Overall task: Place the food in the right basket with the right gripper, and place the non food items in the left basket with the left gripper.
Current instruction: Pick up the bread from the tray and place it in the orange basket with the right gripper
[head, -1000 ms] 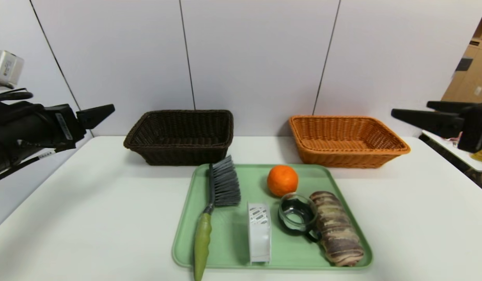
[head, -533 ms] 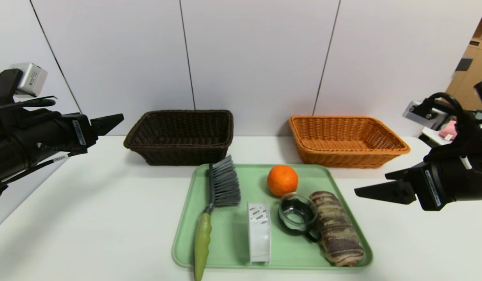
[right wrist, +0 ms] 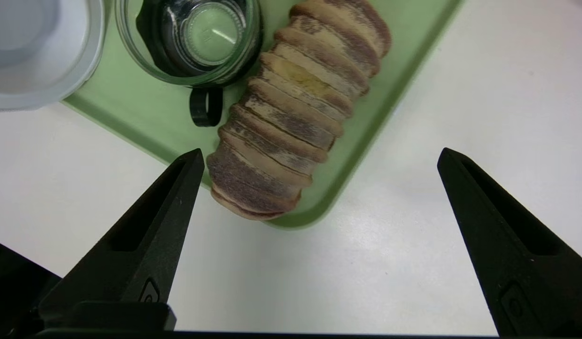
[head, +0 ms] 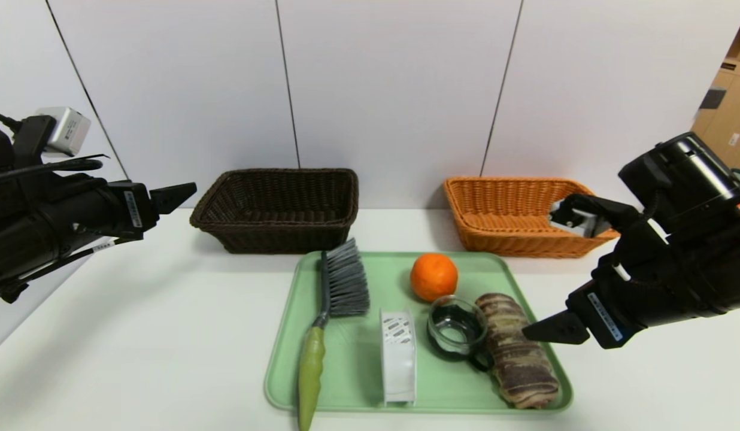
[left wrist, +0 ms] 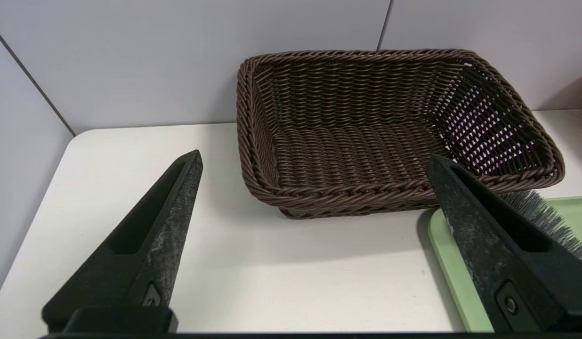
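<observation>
On the green tray lie the food, an orange and a striped roll, and the non food items: a green-handled brush, a glass cup and a white spool. My right gripper hovers open by the tray's near right corner, with the roll just ahead of its fingertips. My left gripper hangs open to the left of the dark left basket, which is empty. The orange-tan right basket is empty too.
Both baskets stand at the back of the white table, against the grey wall. The tray sits in front of them, centred. Bare tabletop lies on either side of the tray. A side table and shelving stand beyond the right edge.
My right arm has swung down and inward from the far right to the tray's near right corner. My left gripper has crept slightly toward the dark basket. Both stay open.
</observation>
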Available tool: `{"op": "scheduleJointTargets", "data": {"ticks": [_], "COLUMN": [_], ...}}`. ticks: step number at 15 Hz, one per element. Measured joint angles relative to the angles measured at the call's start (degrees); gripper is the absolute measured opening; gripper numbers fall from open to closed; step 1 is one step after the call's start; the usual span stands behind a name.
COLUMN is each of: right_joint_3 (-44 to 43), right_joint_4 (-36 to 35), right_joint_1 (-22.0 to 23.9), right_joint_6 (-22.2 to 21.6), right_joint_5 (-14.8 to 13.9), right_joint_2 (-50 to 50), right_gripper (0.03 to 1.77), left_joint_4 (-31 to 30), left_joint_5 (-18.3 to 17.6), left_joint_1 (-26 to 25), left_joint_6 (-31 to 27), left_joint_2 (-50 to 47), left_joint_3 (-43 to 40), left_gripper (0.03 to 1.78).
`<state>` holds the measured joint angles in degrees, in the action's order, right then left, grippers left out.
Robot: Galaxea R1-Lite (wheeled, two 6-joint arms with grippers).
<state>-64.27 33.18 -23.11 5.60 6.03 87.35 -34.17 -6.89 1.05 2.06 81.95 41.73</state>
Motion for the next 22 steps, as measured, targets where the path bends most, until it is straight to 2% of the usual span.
{"op": "scheduleJointTargets", "data": {"ticks": [5, 14, 19, 22], "right_joint_3": [-0.48, 0.02, -0.04, -0.06], "right_joint_4": [-0.05, -0.61, -4.72, -4.88], "right_joint_1": [-3.38, -3.97, -4.01, -4.04], "right_joint_6": [-0.26, 0.07, 0.07, 0.13], "right_joint_5": [0.13, -0.09, -0.20, -0.04], "right_joint_2": [4.69, 8.96, 11.45, 12.29], "right_gripper": [1.71, 1.71, 1.71, 1.71], "left_joint_4": [-0.11, -2.43, -2.51, -2.46], "left_joint_5": [0.24, 0.24, 0.24, 0.24], "left_joint_1": [-0.21, -0.87, -1.46, -1.54], "left_joint_6": [-0.33, -0.27, -0.24, -0.24], "left_joint_2": [1.38, 3.30, 3.56, 3.61], "left_joint_3": [0.00, -0.06, -0.06, -0.06], "left_gripper": [1.69, 1.69, 1.69, 1.69]}}
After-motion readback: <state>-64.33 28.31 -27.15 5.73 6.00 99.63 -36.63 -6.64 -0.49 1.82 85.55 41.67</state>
